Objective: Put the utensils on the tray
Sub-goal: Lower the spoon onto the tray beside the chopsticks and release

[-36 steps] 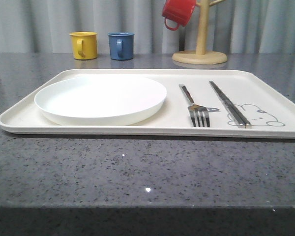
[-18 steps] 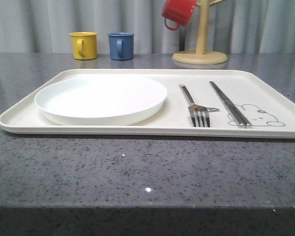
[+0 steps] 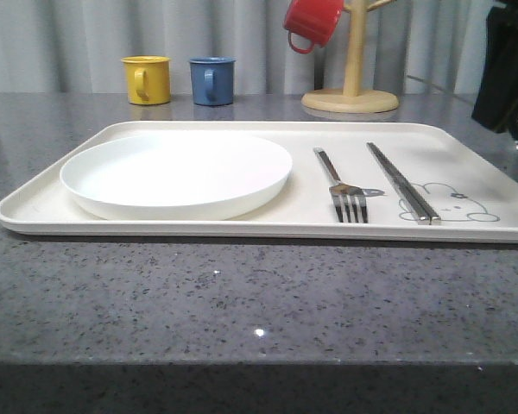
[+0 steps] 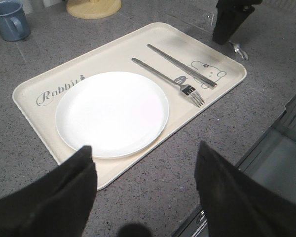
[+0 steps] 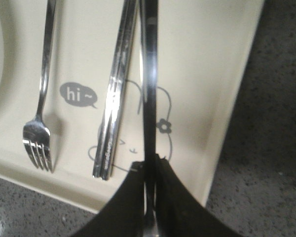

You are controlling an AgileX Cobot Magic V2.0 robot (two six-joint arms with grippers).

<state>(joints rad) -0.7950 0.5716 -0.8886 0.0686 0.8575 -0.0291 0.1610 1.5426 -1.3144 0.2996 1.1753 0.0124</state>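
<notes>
The right gripper (image 3: 506, 73) now shows at the right edge of the front view, a dark shape hanging above the table beyond the tray's (image 3: 242, 226) right end; half a second ago that spot held just curtain and countertop. A glint of metal sits just under it at the frame edge. In the right wrist view its fingers (image 5: 165, 197) are pinched together on the handle of the spoon (image 5: 149, 74), which runs out over the rabbit drawing (image 5: 160, 126) beside the chopsticks (image 5: 116, 89).
</notes>
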